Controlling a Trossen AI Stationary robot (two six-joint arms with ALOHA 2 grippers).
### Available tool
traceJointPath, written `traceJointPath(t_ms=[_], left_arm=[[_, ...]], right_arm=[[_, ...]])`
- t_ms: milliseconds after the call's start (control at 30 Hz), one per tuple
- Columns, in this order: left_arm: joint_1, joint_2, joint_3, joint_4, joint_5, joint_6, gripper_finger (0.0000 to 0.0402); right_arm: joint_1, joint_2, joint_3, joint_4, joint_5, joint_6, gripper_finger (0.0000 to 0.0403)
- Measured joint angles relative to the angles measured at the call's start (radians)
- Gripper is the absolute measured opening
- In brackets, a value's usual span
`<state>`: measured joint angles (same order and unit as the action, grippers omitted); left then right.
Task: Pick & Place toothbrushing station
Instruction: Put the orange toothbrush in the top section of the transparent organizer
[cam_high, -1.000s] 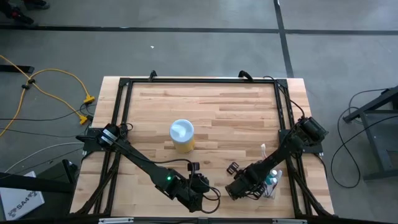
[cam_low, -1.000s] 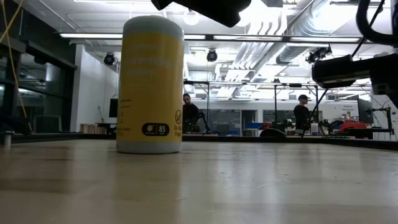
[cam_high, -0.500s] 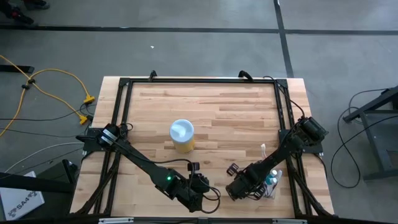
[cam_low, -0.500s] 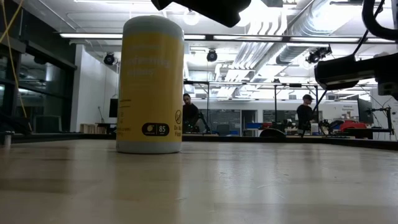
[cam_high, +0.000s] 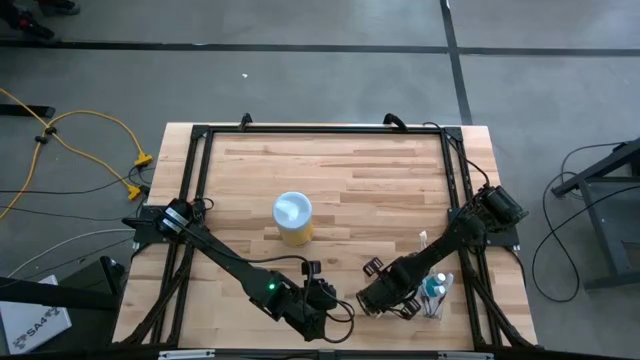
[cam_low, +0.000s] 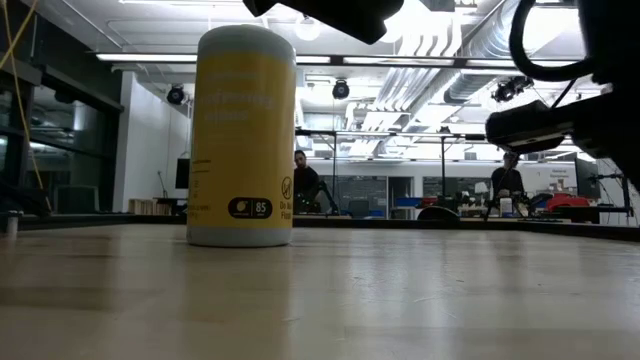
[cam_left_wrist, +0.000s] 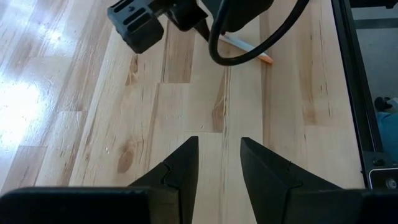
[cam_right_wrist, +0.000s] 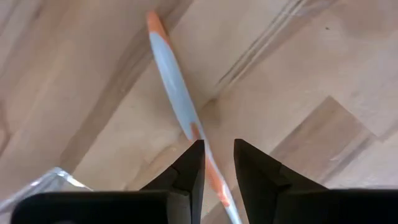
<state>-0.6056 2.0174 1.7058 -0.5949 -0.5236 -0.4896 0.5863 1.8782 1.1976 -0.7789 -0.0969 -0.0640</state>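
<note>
- Right gripper (cam_right_wrist: 216, 163) low over the table (cam_high: 380, 180), jaws parted just enough to straddle the orange-and-white toothbrush (cam_right_wrist: 177, 93); handle runs into the gap between the tips, lying flat on the wood, not yet lifted.
- Shifted a little leftward along the near edge over the last second in the high view (cam_high: 375, 300); in the low view, more of the dark arm now crowding the right side.
- Reads as final lining-up over the brush; closing on the thin handle looks like the next call, with a slip off the round shaft the risk.
- A corner of the clear holder cup (cam_right_wrist: 46, 180) just beside the brush in the right wrist view.
- Teal-and-white bottles (cam_high: 436, 293) and a white toothbrush (cam_high: 423, 240) near the right arm, by the table's right edge.
- Left gripper (cam_left_wrist: 219, 163) parked near the front edge, jaws open, empty, unmoved.
- Yellow canister (cam_high: 293, 217) upright mid-table, well apart from the action.
</note>
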Motion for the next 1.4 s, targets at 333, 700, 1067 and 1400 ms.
traceJointPath(t_ms=[333, 700, 1067, 1400], left_arm=[[0.000, 0.000, 0.000, 0.000, 0.000, 0.005, 0.0112], [0.000, 0.000, 0.000, -0.005, 0.029, 0.004, 0.0112], [-0.002, 0.000, 0.000, -0.004, 0.030, 0.003, 0.0112], [-0.013, 0.000, 0.000, -0.004, 0.031, 0.003, 0.0112]], right_arm=[[0.011, 0.000, 0.000, 0.000, -0.042, 0.020, 0.0078], [0.017, 0.009, 0.000, 0.031, -0.041, 0.020, 0.0078], [0.029, 0.010, 0.000, 0.044, -0.044, 0.045, 0.0078], [0.033, 0.059, 0.005, 0.061, -0.059, 0.039, 0.0078]])
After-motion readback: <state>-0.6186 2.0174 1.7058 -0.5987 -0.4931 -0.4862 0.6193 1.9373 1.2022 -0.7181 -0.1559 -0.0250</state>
